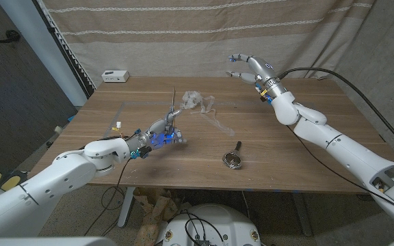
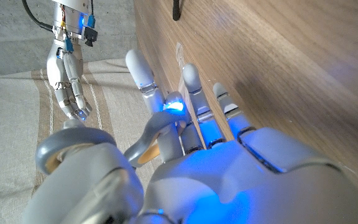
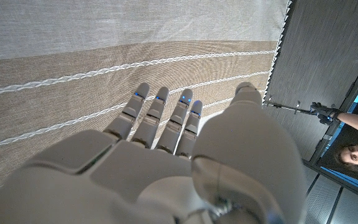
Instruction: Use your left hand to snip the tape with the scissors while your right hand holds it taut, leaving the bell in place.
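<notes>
Scissors (image 1: pixel 170 117) are gripped by the left robot hand (image 1: pixel 161 131) over mid-surface (image 1: pixel 293 164), blades upward; crumpled clear tape (image 1: pixel 200 102) lies just beyond them. The right robot hand (image 1: pixel 249 70) is raised over the far edge, fingers spread, holding nothing. The bell (image 1: pixel 233 159) rests between both, toward the near edge.

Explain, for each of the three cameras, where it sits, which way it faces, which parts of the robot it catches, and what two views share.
Head view: fixed on the head, looking down at the wooden table; both arms enter, left hand holding scissors, right hand raised.
Left wrist view: along the left hand's palm, facing the table's far edge and curtain.
Right wrist view: along the right hand's palm, facing the curtain; a person at the picture's edge.
Shared: head and left wrist views both show the right hand.
</notes>
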Controlling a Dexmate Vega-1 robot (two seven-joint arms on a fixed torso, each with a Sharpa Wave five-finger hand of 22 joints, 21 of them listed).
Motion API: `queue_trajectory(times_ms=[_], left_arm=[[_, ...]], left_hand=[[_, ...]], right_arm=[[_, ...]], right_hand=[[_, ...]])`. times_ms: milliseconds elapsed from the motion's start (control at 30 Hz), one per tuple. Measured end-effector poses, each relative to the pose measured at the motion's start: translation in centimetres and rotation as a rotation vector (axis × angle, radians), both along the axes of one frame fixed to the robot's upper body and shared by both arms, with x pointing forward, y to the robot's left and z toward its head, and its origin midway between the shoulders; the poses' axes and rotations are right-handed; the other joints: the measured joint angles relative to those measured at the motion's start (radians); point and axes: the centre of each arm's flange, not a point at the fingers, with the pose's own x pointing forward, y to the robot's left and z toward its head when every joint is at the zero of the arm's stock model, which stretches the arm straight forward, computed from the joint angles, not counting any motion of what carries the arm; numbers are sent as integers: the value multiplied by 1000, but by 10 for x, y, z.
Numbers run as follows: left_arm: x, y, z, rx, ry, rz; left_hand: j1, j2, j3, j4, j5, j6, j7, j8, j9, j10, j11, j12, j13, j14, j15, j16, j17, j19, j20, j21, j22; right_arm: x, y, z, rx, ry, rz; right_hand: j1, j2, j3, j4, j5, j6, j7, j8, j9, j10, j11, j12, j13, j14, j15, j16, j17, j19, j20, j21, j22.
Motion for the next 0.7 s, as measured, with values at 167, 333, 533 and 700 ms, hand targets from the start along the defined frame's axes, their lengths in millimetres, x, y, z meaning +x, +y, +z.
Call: queue_trajectory(times_ms=[167,333,533,700], left_arm=[[0,1,2,23,10,-8],[0,1,3,45,25,-23],[-2,0,7,71,32,-38],[-3,-1,8,91,49,-56]], left_hand=[[-37,4,0,0,10,-10,10,-11,0,-11,11,0,0,-5,5,0,-2,-6,6,-8,-3],[-62,6,0,0,12,-16,16,-19,-5,-19,19,0,0,-16,5,-8,-6,0,11,-13,-8],[-107,5,0,0,12,-32,32,-30,3,-37,37,0,0,-27,5,-8,-15,7,18,-17,-17],[-131,11,-3,0,12,-41,41,-38,0,-56,46,0,0,-42,9,-16,-22,7,18,-24,-24]], right_arm=[[0,-1,0,0,0,-1],[0,-1,0,-1,1,-3],[0,-2,0,-3,2,-2],[0,-2,-1,-8,2,-3]], right_hand=[[-6,5,0,0,0,0,0,-2,0,0,0,0,0,0,0,0,0,0,0,0,0],[-10,1,0,0,0,0,0,-8,0,0,0,0,-5,0,0,0,0,0,0,-4,0],[-10,1,0,0,0,0,0,-8,0,0,0,-6,-5,0,0,0,0,0,0,-7,0],[-10,1,-3,-3,0,0,0,-8,0,0,0,-6,-5,0,0,0,-3,0,11,-7,0]])
